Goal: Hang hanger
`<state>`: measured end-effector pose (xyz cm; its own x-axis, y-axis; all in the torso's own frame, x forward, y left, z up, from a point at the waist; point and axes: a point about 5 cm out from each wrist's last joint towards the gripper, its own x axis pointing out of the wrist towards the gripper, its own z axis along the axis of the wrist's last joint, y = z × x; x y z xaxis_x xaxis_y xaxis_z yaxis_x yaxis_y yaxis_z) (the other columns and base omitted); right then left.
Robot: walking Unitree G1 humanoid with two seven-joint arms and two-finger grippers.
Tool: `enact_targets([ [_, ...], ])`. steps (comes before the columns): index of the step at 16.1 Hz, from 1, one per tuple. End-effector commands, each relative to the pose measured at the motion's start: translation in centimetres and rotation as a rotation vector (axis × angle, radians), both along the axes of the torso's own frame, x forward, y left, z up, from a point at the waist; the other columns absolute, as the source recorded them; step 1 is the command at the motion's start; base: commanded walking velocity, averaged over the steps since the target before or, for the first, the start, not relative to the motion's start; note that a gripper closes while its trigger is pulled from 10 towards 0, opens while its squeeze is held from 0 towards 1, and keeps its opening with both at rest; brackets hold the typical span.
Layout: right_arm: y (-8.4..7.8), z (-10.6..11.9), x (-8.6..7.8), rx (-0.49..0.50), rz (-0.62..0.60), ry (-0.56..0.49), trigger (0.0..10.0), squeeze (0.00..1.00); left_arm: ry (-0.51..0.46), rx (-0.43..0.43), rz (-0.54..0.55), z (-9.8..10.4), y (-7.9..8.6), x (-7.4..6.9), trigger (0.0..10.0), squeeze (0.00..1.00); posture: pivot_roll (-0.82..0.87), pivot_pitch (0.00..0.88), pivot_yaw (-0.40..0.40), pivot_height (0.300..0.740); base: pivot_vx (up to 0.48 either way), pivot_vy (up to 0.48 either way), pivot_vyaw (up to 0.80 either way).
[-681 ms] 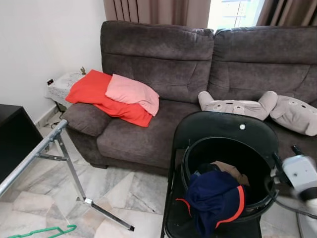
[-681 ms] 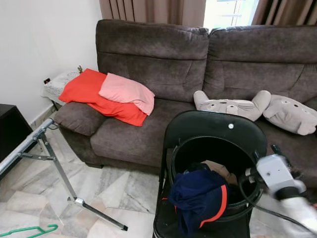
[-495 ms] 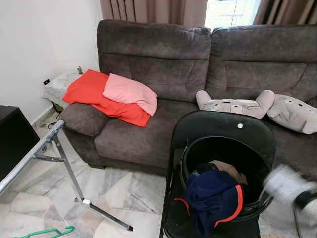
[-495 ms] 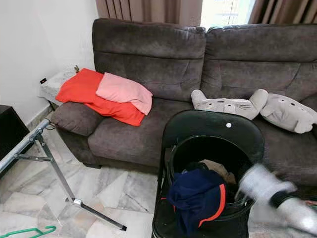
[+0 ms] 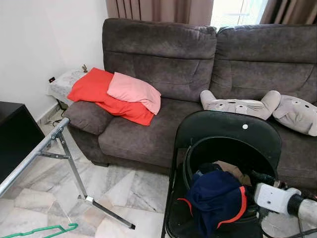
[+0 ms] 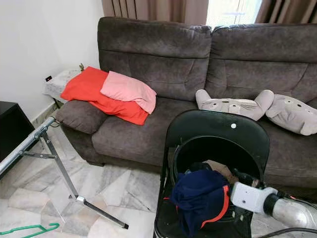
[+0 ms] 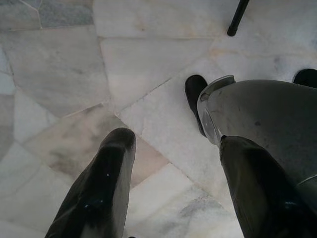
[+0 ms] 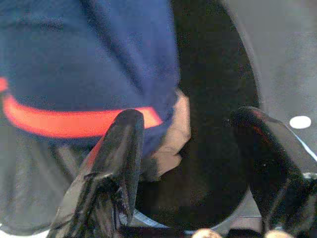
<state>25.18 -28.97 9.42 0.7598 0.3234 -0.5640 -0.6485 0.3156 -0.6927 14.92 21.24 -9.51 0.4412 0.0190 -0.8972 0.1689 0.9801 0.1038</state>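
Observation:
A green hanger (image 5: 41, 230) lies flat on the marble floor at the near left, under the slanted metal rack bar (image 5: 30, 157). My right gripper (image 8: 187, 117) is open, its fingers (image 6: 243, 177) reaching over the right rim of a black basket (image 5: 194, 148). A navy garment with an orange stripe (image 5: 215, 197) lies in the basket, just beyond the left fingertip, and nothing is gripped. My left gripper (image 7: 176, 141) hangs open over the floor, holding nothing.
The basket stands on a black folding chair (image 5: 225, 125) in front of a dark grey sofa (image 5: 163, 59) with red and pink cushions (image 5: 115, 94) and grey plush toys (image 5: 240, 106). A rack leg (image 5: 104, 214) crosses the floor. A black cabinet (image 5: 15, 134) stands at the left. My own leg (image 7: 257, 114) is beside the left gripper.
My right arm has swung down and inward from beside the basket, so its fingers now sit at the basket's rim. The camera view has shifted slightly. The hanger has not moved.

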Motion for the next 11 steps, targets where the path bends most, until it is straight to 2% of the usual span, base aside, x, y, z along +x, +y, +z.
enact_targets([
  [1,-0.5,0.1,-0.3,-0.015,0.023,0.05,10.0,0.0,0.014,0.002,0.005,-0.1,0.2,-0.2,10.0,0.0,-0.03,0.0,0.041,0.74,0.0,0.0,0.0],
  [5,-1.9,0.1,-1.3,-0.097,0.053,0.148,10.0,0.0,0.014,-0.003,0.003,0.0,0.1,-0.1,10.0,0.0,-0.02,0.0,0.043,0.74,0.0,0.0,0.0],
  [8,-3.0,0.3,-1.5,-0.152,0.044,0.168,10.0,0.0,0.015,-0.003,-0.002,0.0,0.1,-0.1,10.0,0.0,-0.03,0.0,0.043,0.74,0.0,0.0,0.0],
  [11,-3.1,0.2,-1.5,-0.159,0.044,0.169,10.0,0.0,0.015,-0.003,-0.002,0.0,0.2,-0.2,10.0,0.0,-0.03,0.0,0.043,0.74,0.0,0.0,0.0],
])
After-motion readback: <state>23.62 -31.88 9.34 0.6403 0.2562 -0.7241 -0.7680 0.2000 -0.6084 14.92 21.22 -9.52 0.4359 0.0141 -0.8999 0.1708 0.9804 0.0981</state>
